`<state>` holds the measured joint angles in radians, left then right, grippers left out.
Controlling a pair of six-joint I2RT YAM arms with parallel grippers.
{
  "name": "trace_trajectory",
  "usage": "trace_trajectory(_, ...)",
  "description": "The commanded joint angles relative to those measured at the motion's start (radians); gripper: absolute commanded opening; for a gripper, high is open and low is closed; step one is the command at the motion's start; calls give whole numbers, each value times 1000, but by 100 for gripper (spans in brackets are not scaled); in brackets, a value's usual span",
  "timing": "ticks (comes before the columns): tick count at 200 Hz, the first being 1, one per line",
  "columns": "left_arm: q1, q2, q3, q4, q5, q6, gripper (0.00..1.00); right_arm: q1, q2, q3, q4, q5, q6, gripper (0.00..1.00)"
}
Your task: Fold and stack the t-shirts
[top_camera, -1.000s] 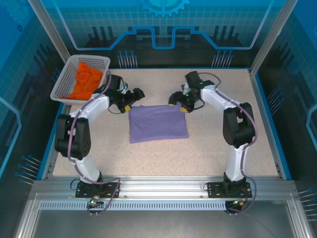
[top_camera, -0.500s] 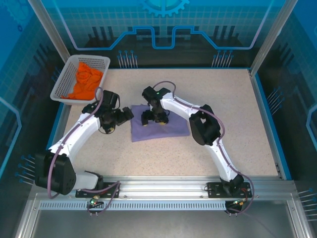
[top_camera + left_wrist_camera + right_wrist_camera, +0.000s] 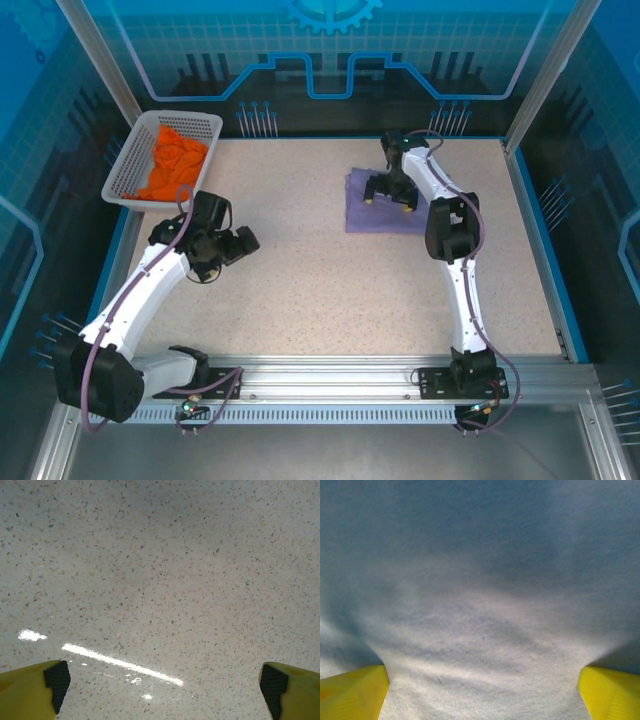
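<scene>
The folded purple shirt (image 3: 378, 217) is seen directly beneath the right hand (image 3: 391, 195), spread wide and empty. The left hand (image 3: 228, 257), likewise spread, is held well apart over the counter (image 3: 320, 300).

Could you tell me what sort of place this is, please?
Probably a robotics lab cell, not a home: a left arm and right arm bolted to an aluminium rail, and a speckled table enclosed by framed blue panels, with a purple shirt laid out.
</scene>
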<state>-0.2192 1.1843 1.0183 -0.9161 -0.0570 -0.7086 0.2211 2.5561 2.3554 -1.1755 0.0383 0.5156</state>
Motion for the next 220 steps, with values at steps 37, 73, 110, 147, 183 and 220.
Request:
trace_trajectory(37,0,-22,32,-59,-11,-9,99,-88,67,74,-105,8,-44,100)
trace_trajectory(73,0,0,38,-47,3,-6,99,-167,74,56,-70,39,-102,98)
trace_trajectory(110,0,15,43,-57,11,-3,99,-226,131,138,-41,70,-146,98)
trace_trajectory(147,0,19,46,-74,17,-5,99,-280,191,262,5,70,-177,98)
trace_trajectory(183,0,20,45,-85,20,-15,99,-312,240,349,63,63,-168,100)
trace_trajectory(220,0,32,66,-89,25,-4,99,-354,247,356,129,27,-125,100)
